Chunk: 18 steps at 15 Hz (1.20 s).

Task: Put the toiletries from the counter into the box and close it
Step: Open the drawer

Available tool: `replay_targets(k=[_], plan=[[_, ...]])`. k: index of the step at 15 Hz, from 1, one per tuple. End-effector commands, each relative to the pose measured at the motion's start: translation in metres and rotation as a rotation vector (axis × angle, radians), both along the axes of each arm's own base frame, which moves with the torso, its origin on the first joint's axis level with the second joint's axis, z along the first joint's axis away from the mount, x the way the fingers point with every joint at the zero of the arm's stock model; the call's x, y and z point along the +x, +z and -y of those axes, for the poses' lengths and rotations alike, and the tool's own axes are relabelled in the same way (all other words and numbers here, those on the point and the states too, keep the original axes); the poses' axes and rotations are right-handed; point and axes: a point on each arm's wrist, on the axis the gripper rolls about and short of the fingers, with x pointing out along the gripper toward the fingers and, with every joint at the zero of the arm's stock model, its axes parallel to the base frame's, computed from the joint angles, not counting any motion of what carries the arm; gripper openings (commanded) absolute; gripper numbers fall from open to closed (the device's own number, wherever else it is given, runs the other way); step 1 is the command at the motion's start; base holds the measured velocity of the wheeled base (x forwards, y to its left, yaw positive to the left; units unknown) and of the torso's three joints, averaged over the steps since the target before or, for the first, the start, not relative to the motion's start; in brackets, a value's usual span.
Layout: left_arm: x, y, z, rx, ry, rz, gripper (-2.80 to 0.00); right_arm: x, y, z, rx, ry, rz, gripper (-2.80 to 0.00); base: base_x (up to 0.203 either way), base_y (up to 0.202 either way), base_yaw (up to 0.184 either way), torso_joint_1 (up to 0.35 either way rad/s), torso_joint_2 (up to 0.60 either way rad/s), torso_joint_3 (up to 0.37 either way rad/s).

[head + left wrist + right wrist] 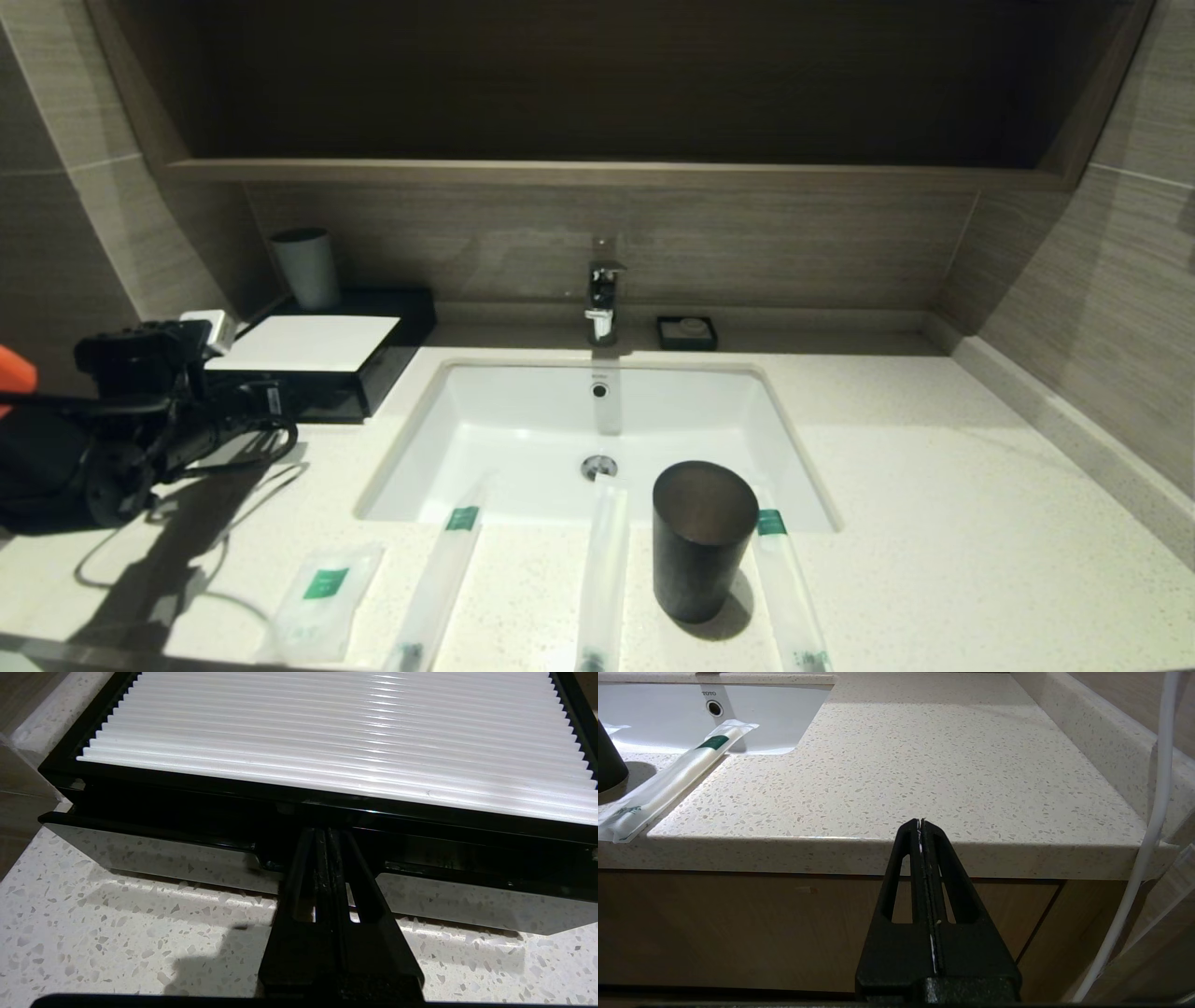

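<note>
The wide cream-white speckled stone counter (934,485) with its white rectangular sink basin (523,439) carries everything, and none of the packing appears done. At ten o'clock from the basin sits the low black rectangular box with a white ribbed top panel (313,343); its shallow glossy front drawer (154,851) stands slightly out from the body. The left gripper (326,835) has its jaws pressed together, holding nothing, tips in the gap at the drawer's middle, so opening the drawer looks like the step in hand. The dark cylindrical cup (702,541) stands at six o'clock from the basin, among three long narrow translucent white plastic sachets (602,579) along the counter's near edge; the shorter flat rectangular sachet (322,597) lies at seven o'clock. All four still await loading, then closing. The right gripper (923,823), jaws likewise shut and empty, hangs parked off the counter's front edge.
</note>
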Motion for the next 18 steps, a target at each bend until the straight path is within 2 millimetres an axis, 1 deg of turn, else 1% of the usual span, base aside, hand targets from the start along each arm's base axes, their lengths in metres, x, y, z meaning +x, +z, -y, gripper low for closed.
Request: replay_targets(k=[1,18], plan=[[0.0008,-0.0006,-0.0002,0.0,0.0,0.001,-2.8,0.0,0.0,0.0,0.0,0.0,0.0,-2.8,0.0,0.0,0.0,0.0,0.0,0.0],[0.0047,-0.0046,-0.001,-0.002,0.001,-0.011,-2.8,0.0,0.0,0.0,0.0,0.0,0.0,-2.8,0.0,0.0,0.0,0.0,0.0,0.0]])
